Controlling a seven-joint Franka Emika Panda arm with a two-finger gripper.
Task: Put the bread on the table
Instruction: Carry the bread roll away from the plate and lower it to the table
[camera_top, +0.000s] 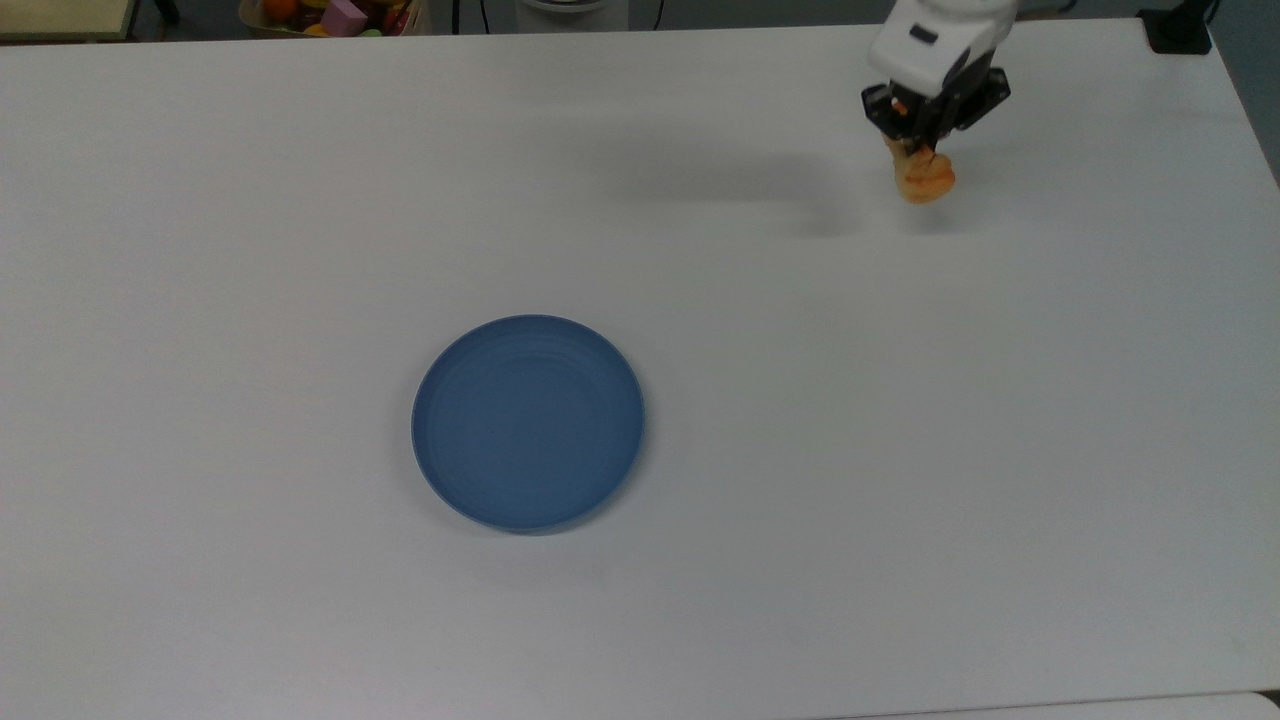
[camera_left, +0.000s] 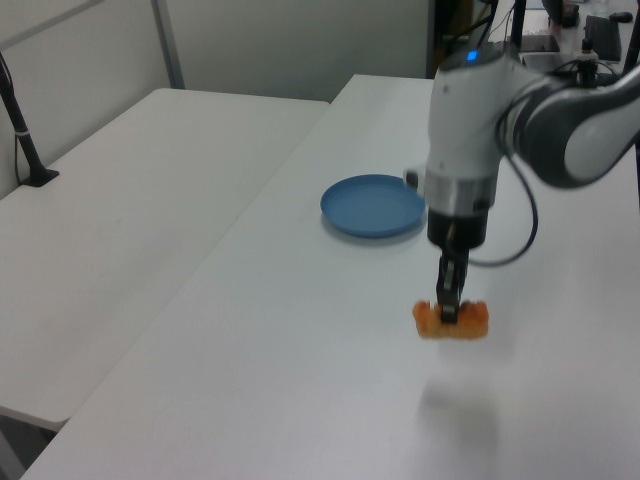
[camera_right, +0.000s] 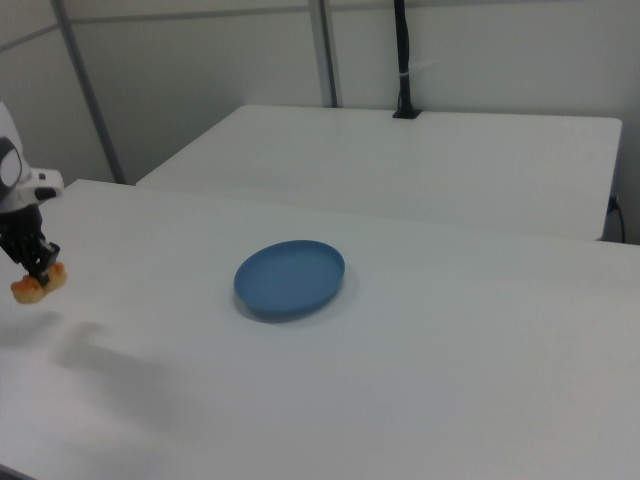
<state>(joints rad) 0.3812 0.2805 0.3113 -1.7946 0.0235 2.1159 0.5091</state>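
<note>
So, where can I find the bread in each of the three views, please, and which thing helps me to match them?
Top view: the bread is near the upper right, held in the gripper.
Left view: the bread is right of centre, below the arm, nearer the camera than the plate.
Right view: the bread is at the far left edge.
Shared landmark: the blue plate on the white table.

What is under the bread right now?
Bare white table lies beneath the bread, held by the gripper. Its underside doesn't touch the surface; the loaf is held above it.
</note>
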